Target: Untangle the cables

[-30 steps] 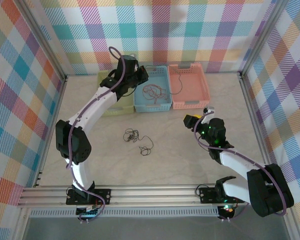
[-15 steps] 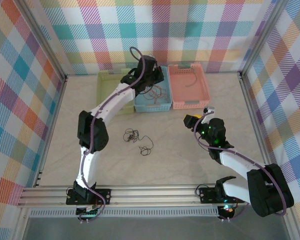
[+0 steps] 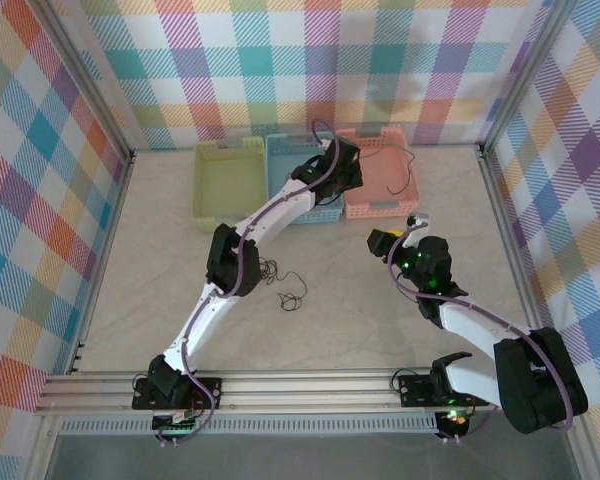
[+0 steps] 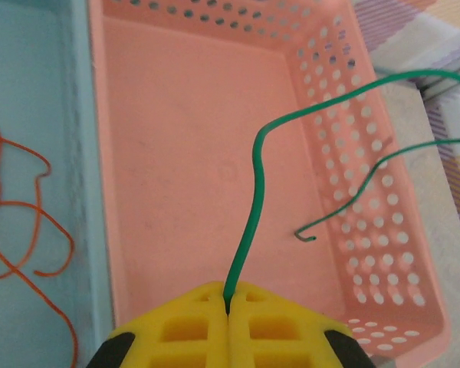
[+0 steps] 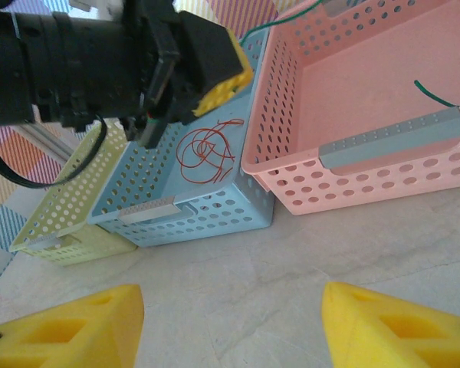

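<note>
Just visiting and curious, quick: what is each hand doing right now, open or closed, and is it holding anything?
Left hand: closed, pinching a green cable.
Right hand: open, holding nothing.

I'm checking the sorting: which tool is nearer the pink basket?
Left. The left tool, shut on the green cable, hangs over the left edge of the pink basket; the right tool sits open in front of it.

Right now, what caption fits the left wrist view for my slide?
Left jaws shut on a green cable above the pink basket, red-orange cable lying in the blue basket alongside.
</note>
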Robot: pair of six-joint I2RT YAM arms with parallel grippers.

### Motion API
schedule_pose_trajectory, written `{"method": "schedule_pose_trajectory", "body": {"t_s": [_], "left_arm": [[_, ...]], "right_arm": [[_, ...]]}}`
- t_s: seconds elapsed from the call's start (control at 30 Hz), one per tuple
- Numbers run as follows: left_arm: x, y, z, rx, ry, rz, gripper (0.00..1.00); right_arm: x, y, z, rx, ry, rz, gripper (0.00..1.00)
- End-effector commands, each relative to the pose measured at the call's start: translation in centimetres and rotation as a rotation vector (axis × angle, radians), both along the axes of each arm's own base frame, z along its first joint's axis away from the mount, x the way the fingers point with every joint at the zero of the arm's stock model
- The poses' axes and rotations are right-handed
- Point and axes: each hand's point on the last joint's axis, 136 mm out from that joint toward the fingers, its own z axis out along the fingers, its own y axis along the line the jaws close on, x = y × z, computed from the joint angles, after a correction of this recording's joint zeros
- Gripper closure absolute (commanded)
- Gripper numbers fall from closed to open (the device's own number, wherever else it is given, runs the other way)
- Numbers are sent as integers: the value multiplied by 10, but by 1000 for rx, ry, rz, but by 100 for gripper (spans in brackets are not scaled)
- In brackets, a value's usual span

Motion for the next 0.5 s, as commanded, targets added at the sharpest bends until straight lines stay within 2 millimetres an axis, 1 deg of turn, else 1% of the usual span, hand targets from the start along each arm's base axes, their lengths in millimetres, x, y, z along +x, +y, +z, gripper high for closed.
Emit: {"method": "schedule_pose_trajectory", "body": {"t_s": [0.0,0.1,0.17,0.2,0.33,0.47], "left_arm": [[-3,-9,-1,17,-12,-18,100],[-8,-17,-11,21,8,-50,100],[-11,-22,-14,32,11,-67,97],[-12,-24,-14,34,10,-75,94],[-14,-22,-10,44,9,-80,72],[-17,-19,4,53,-6,-89,60]], "right_arm": [[4,2,16,17,-44,7,37],[4,2,17,19,-47,9,37],[4,1,18,19,-49,7,37],[3,2,18,18,-51,9,37],[3,2,19,19,-52,10,37],[3,1,19,17,-54,9,37]]}}
